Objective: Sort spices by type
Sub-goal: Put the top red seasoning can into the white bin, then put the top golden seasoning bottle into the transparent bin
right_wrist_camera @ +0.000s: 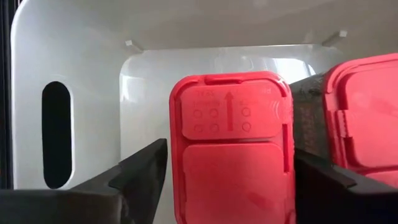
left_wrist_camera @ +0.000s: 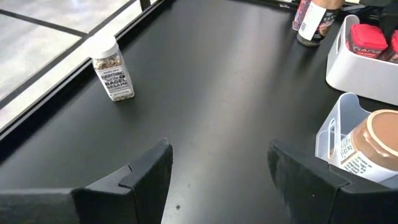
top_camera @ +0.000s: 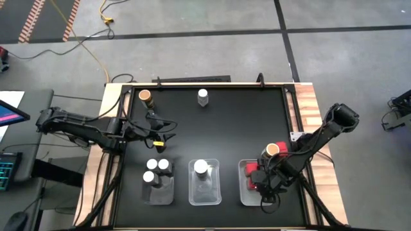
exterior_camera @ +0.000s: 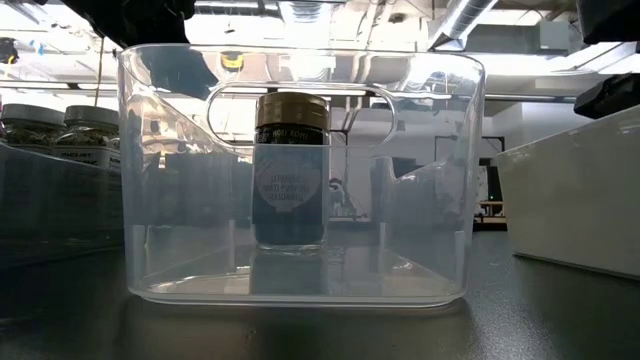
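Over the right tray we have our right gripper down among the red-capped jars, its fingers set either side of one red jar with a visible gap on both flanks, so we read them as parted and not squeezing it. A second red cap sits just beside. If we lift away crookedly, a finger could catch the cap's edge and tip the jar into its neighbour or against the tray wall.

A tan-lidded jar stands on the mat just beside the right arm's wrist, outside the tray. Swinging the arm back could clip it and knock it over.

Our left gripper hovers over bare mat with its fingers spread and nothing between them. Still unsorted are the white-capped jar near the far edge and another tan-lidded jar at the far left corner. The white one looks tall and narrow; an off-centre pinch could topple it.

Three white-capped jars fill the left tray, and one jar stands in the middle tray. Crowding the left tray further risks bumping those already placed.
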